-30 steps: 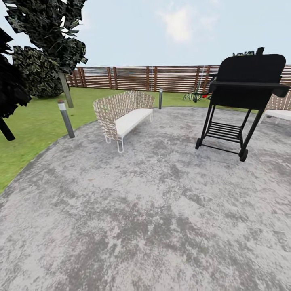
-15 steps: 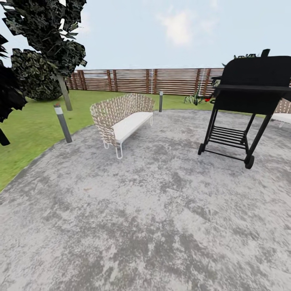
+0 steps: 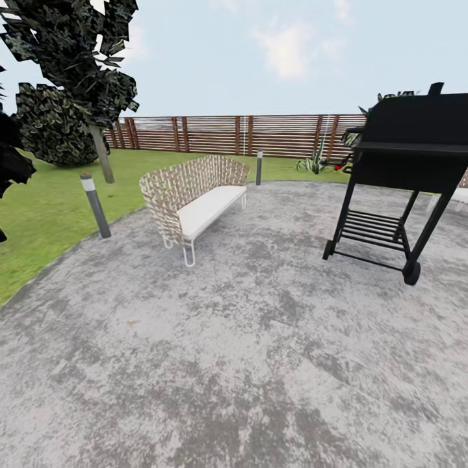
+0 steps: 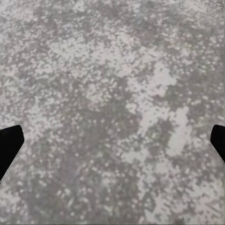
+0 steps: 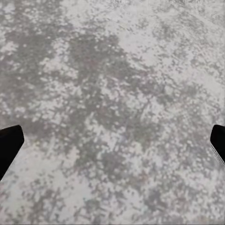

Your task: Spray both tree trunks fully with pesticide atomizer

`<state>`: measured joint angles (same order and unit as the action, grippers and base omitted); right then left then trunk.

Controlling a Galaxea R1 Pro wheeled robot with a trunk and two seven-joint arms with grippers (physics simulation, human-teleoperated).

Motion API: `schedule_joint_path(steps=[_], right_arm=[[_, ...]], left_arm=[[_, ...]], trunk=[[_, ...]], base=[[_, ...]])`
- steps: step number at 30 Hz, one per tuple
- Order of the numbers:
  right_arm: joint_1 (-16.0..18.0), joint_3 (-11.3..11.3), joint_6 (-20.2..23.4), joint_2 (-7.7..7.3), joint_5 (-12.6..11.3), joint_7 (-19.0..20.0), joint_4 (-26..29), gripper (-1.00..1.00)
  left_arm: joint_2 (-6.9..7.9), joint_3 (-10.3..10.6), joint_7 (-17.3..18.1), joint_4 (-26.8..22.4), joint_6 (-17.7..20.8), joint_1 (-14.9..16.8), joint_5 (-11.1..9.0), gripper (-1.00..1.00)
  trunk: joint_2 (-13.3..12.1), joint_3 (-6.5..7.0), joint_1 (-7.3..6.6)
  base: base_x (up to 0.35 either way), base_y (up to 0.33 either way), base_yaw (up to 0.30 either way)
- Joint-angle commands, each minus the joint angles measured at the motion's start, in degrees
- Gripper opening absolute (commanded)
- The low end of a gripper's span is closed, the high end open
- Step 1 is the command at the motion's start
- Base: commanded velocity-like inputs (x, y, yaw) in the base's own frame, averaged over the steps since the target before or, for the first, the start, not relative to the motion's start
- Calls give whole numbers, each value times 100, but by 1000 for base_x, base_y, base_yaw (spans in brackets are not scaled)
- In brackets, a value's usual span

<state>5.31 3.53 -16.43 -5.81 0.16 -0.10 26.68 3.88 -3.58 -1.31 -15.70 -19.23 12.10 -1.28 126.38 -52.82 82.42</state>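
Closer now, the grill [image 3: 406,162] and wicker bench [image 3: 192,195] show the camera advancing over paving [image 3: 247,364]. Both sets of jaws hang wide and empty, since no atomizer is within reach.

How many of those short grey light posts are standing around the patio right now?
2. One short post stands at the patio's left edge by the lawn. The other post stands at the far edge, behind the wicker bench. The black grill may hide more.
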Motion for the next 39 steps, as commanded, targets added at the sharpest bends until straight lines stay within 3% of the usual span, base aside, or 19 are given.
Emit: schedule_joint_path(steps=[1,26,39], right_arm=[[4,8,-18,1,2,0,-1,100],[5,16,-19,1,2,-17,4,100],[5,16,-18,1,2,-17,4,100]], left_arm=[[-1,-8,-1,5,-19,3,-13,100],[-1,-10,-1,6,-23,3,-13,100],[-1,-7,-1,23,-36,3,-13,100]], trunk=[[2,-5,3],[2,-5,3],[2,9,3]], base=[[340,0,0],[340,1,-1],[317,174,-156]])
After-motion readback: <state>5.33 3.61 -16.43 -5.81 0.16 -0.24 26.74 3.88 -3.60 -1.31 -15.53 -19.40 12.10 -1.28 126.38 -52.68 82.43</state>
